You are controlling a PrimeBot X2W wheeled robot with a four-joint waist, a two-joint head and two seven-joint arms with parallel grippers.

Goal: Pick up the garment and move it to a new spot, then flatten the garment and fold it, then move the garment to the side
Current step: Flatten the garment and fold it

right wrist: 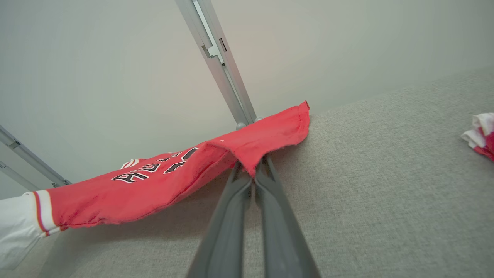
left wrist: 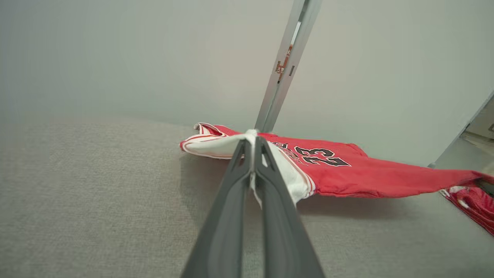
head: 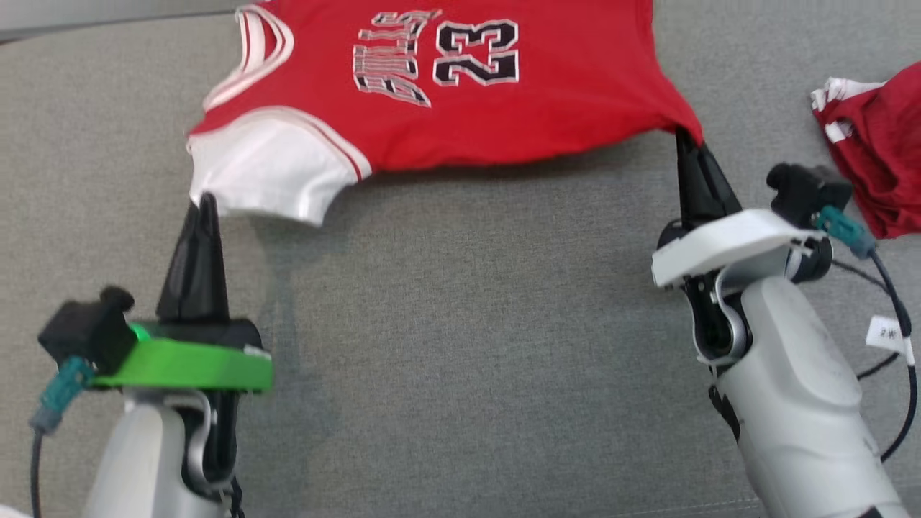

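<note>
- A grey cloth surface [head: 460, 345] with a fine weave spreads under and around a red jersey [head: 504, 115]. A pale, bare wall [left wrist: 115, 58] rises behind the jersey.
- A slim metal post [left wrist: 283, 69] stands against that wall, directly behind the jersey in both wrist views.
- The jersey bears a black "23" edged in white and has a white sleeve trimmed with red stripes. It lies front up at the far side of the surface.
- Its near edge is raised off the cloth and pulled taut. A dark band of shadow lies on the surface beneath that edge.
- The left gripper [head: 205, 205] is at the jersey's white sleeve. Its two dark fingers are pressed together, with a fold of the white fabric nipped between their tips.
- The right gripper [head: 687, 144] is at the jersey's opposite, red corner. Its fingers are closed tight on the hem, which drapes over their tips.
- A green collar [head: 187, 367] rings the left wrist and a white collar [head: 727, 244] rings the right, both nearer the camera than the jersey.
- A second red garment [head: 878, 144] with white trim lies crumpled on the surface. It is off the jersey's right end and apart from it.
- A black cable [head: 896, 316] runs down beside the right arm, below that second garment.
</note>
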